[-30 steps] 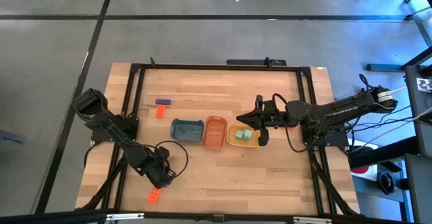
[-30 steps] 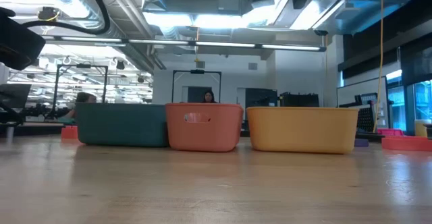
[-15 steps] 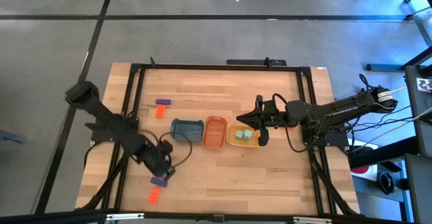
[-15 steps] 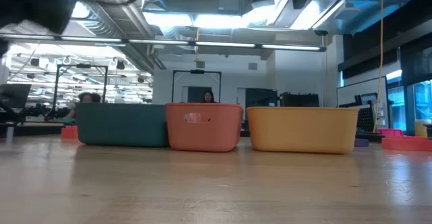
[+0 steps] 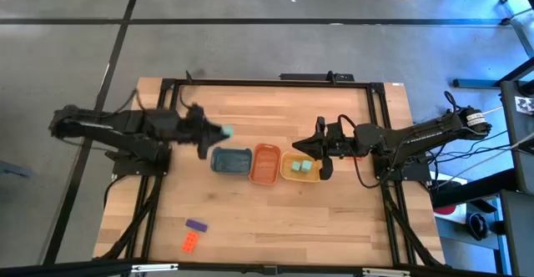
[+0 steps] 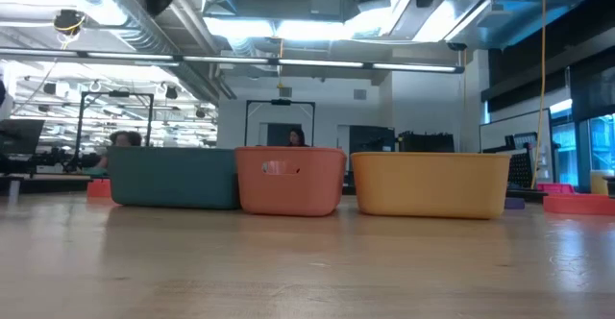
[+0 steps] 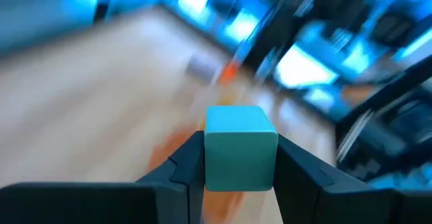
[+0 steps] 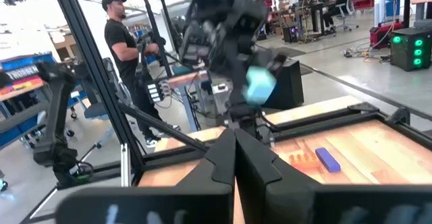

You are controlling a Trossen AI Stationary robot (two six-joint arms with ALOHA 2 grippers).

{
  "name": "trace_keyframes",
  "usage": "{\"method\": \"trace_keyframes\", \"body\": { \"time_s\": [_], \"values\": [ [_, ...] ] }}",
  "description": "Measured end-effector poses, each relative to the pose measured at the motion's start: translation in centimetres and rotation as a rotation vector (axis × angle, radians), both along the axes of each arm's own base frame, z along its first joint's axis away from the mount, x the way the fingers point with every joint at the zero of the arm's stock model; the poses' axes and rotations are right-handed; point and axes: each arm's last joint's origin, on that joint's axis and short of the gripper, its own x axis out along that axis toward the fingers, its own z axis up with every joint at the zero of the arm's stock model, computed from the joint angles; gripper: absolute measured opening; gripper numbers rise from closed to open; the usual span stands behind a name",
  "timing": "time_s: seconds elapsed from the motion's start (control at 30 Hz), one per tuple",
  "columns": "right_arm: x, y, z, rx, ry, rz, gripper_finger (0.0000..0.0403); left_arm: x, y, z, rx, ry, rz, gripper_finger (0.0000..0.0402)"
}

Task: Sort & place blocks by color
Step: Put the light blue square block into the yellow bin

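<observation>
Blue tray (image 5: 231,161), orange tray (image 5: 265,163) and yellow tray (image 5: 300,167) are lined mid-table, a mint block (image 7: 239,148) is clamped in the left gripper (image 5: 219,132) above the blue tray's far edge, right gripper (image 5: 302,148) is closed empty by the yellow tray.

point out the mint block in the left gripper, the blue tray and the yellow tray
mint block (image 7: 240,148), left wrist view, middle of its front face
blue tray (image 5: 231,161), high view, its floor
yellow tray (image 6: 430,184), low view, its front wall
</observation>
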Motion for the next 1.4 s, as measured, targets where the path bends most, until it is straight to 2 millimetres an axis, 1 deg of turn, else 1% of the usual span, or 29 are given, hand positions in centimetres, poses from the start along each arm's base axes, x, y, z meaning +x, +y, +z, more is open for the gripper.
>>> {"method": "trace_keyframes", "body": {
  "time_s": [0.17,0.27,0.4,0.47,0.63,0.77,0.83,0.9,1.0,1.13,1.3,1.4],
  "values": [
    [0.1,-0.1,0.9,-0.036,-0.025,-0.006,0.0005,-0.1,2.3,3.1,0.178,-0.274,-0.06,0.0124],
    [0.2,-0.1,1.5,-0.058,-0.04,-0.009,0.0005,0.1,3.0,3.7,0.239,-0.343,-0.089,0.0124],
    [0.2,-0.1,1.5,-0.07,-0.04,-0.01,0.0005,0.8,3.5,3.4,0.237,-0.332,-0.083,0.0124],
    [0.2,-0.1,1.5,-0.072,-0.038,-0.01,0.0005,1.0,3.5,3.6,0.237,-0.362,-0.083,0.0124],
    [0.2,-0.1,1.5,-0.076,-0.037,-0.01,0.0005,1.1,3.5,3.5,0.213,-0.361,-0.097,0.0124],
    [0.2,-0.1,1.5,-0.116,-0.037,-0.017,0.0005,1.1,3.4,3.5,0.191,-0.363,-0.101,0.0124],
    [0.2,-0.2,1.5,-0.112,-0.033,-0.077,0.0007,1.1,3.4,3.5,0.184,-0.366,-0.1,0.0124],
    [0.2,-0.4,1.5,-0.087,-0.029,-0.144,0.0017,1.1,3.4,3.5,0.178,-0.366,-0.099,0.0124],
    [0.3,-0.5,1.8,-0.088,-0.007,-0.17,0.0055,1.1,3.5,3.5,0.158,-0.368,-0.095,0.0124],
    [1.1,-0.5,3.3,-0.161,0.108,-0.205,0.0136,1.1,3.5,3.5,0.14,-0.369,-0.092,0.0124],
    [3.3,-0.2,5.3,-0.306,0.258,-0.232,0.0247,1.1,3.5,3.5,0.129,-0.37,-0.076,0.0124],
    [4.9,0.1,5.8,-0.434,0.338,-0.212,0.0297,1.1,3.5,3.5,0.094,-0.375,-0.071,0.0124]
  ]
}}
